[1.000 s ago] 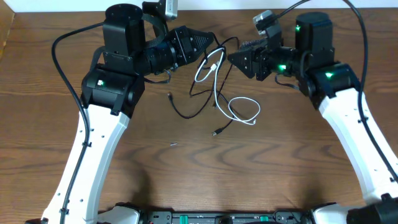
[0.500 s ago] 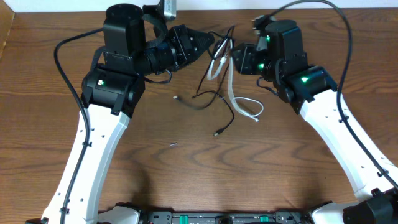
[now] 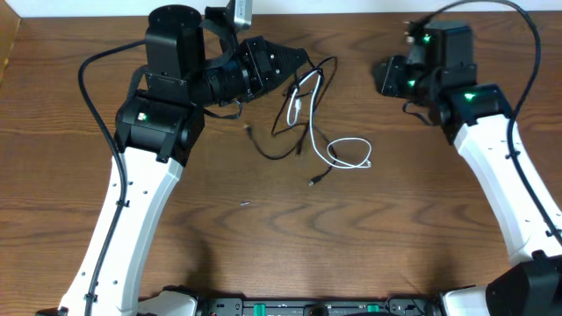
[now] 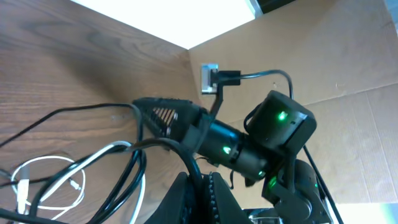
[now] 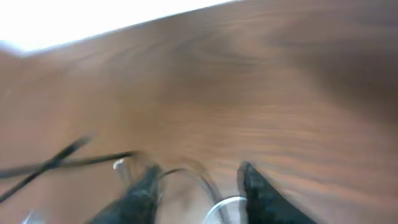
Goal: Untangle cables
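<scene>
Untangling looks barely begun: the 2 cables, white cable (image 3: 310, 118) and black cable (image 3: 274, 156), hang tangled in the air between the arms, with the left gripper (image 3: 301, 60) clamped on the black cable and the right gripper (image 3: 378, 77) parted, empty and well apart from them.

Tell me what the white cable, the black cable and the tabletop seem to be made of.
White cable: probably a plastic or rubber jacket, smooth; it hangs in soft loops. Black cable: likely the same, matte, bending loosely. Table: wood or wood-look laminate, brown with visible grain and slight sheen; which, the look leaves open.
</scene>
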